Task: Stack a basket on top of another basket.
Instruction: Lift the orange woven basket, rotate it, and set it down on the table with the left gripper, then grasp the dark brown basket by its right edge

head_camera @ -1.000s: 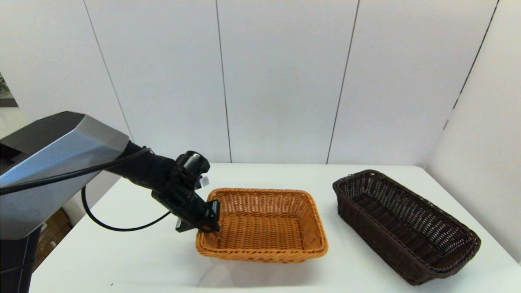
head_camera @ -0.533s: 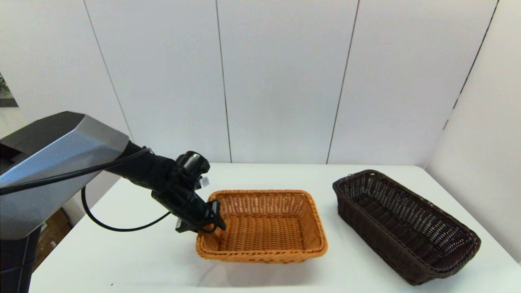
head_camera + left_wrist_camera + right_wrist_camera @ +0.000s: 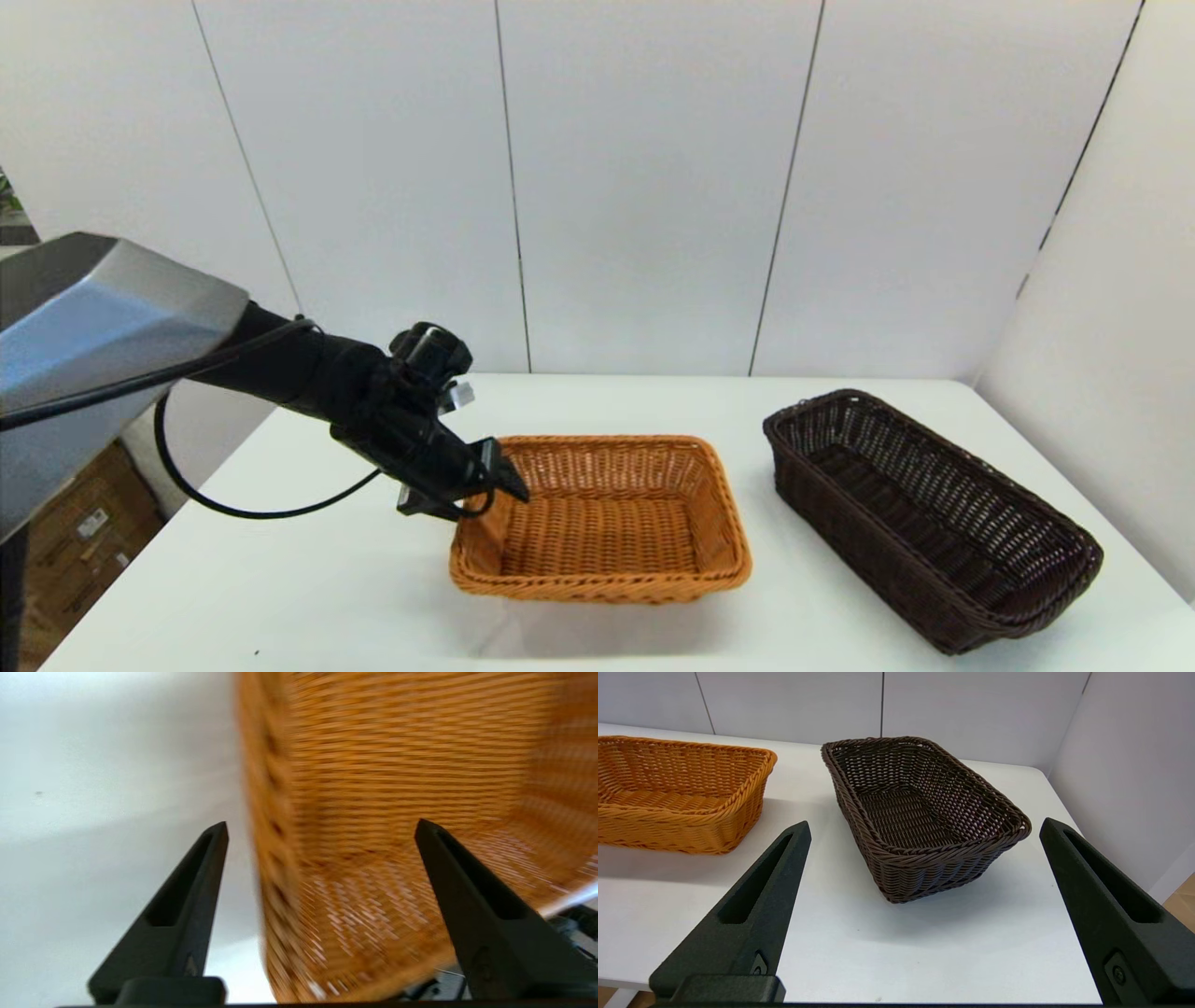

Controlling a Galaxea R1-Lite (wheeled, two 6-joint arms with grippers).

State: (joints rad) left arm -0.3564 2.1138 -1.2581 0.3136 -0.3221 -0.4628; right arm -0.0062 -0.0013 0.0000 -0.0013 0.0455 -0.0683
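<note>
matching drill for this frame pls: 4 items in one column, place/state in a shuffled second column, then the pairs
Items:
1. orange basket
2. dark brown basket
3. left gripper
4. right gripper

Places/states:
A. open, out of the head view, facing the dark basket from the table's near side
B. on the table's right side, nothing in it
C. open, fingers either side of the orange basket's left wall
D. on the table at centre, nothing in it

Pairs: 1-D, 2-B, 3-C, 4-A
</note>
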